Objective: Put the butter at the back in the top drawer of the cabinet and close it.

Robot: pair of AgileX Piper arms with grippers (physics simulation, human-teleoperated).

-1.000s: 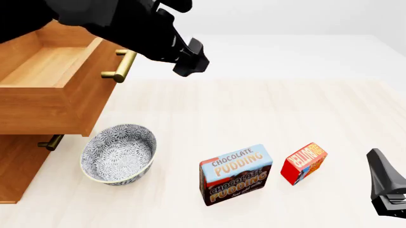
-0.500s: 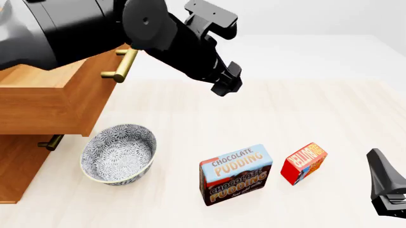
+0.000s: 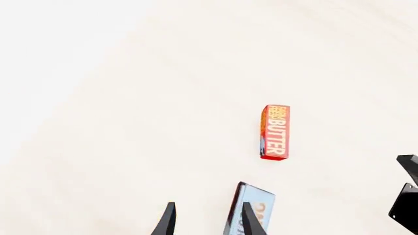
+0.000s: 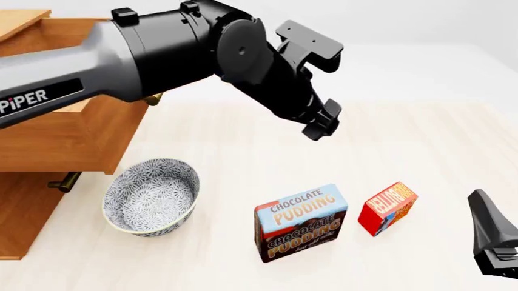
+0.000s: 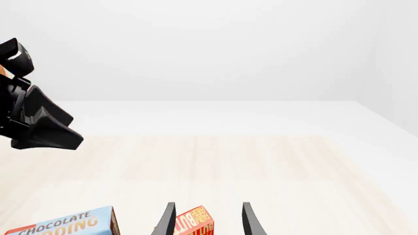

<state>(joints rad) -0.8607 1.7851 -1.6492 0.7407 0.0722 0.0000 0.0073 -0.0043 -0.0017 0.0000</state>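
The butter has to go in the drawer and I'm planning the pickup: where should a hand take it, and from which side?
Grip the butter across its two broad printed faces, near the middle, coming down from above. It stands upright on a narrow edge, so its thin width probably fits between the fingers. The pudding box stands apart on one side, leaving room. The open left hand hovers above.

A bare simulated tabletop scene, not a real room. A pale wood-grain table (image 4: 389, 139) meets blank white walls, with a cabinet (image 4: 48, 139) at the frame's left and a bowl (image 4: 151, 196) and grocery boxes at lower centre.
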